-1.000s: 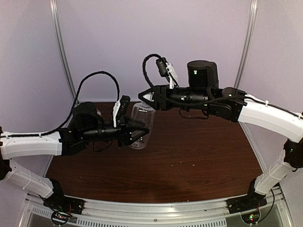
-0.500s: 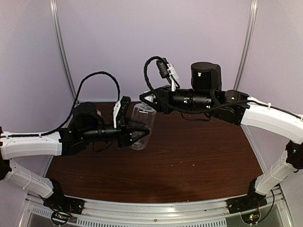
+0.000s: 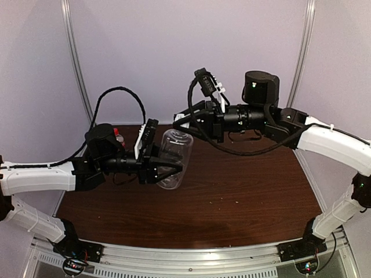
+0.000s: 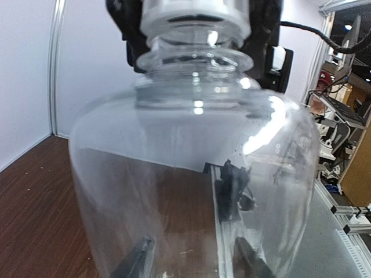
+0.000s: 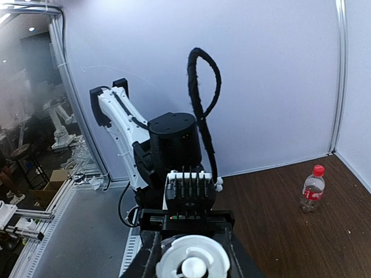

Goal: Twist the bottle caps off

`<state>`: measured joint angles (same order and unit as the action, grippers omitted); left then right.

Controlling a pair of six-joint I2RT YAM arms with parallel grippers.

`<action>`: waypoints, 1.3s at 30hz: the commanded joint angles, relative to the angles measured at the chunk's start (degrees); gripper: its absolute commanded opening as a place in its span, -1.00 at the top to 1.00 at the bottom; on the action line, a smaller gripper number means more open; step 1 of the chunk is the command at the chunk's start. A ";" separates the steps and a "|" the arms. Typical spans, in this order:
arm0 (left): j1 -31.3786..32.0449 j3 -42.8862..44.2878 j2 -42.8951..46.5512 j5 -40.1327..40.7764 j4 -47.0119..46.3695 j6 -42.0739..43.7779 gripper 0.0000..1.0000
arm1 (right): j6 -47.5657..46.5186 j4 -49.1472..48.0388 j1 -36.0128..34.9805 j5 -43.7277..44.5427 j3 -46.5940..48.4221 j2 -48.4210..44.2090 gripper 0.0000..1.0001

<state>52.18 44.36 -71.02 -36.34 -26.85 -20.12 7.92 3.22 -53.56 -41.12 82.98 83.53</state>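
No lettering, number or brand can be read in any of the views. The only printed surface is the red label (image 5: 312, 196) around the small bottle (image 5: 313, 186), which stands on the tabletop (image 5: 278, 231) by the wall. In the right wrist view the label shows only as a band of red with faint pale marks, too small and blurred to make out. From the top camera the same bottle (image 3: 119, 139) is mostly hidden behind the left arm, and nothing on it is legible.
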 commanded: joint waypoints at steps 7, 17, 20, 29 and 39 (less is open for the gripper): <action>-0.33 -0.02 0.85 -10.58 -5.67 -2.38 0.35 | 2.14 -14.86 4.38 -21.81 0.20 0.80 0.90; -0.33 -0.70 1.09 -11.66 -7.40 -3.08 0.35 | 5.86 -17.76 6.27 -26.37 3.00 3.21 0.90; -0.35 -0.63 0.87 -12.20 -7.36 -3.01 0.35 | 5.52 -17.61 6.57 -26.18 2.93 3.14 0.90; -0.33 0.30 -0.17 -13.66 -6.66 -3.59 0.36 | 4.40 -16.17 7.32 -27.71 4.70 3.92 0.90; -0.36 0.73 -0.19 -13.87 -6.38 -3.35 0.36 | 2.55 -12.63 7.49 -27.36 5.89 3.69 0.90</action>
<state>52.18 44.45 -71.68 -46.02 -30.22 -24.60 11.77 -7.29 -48.47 -67.94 85.60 89.32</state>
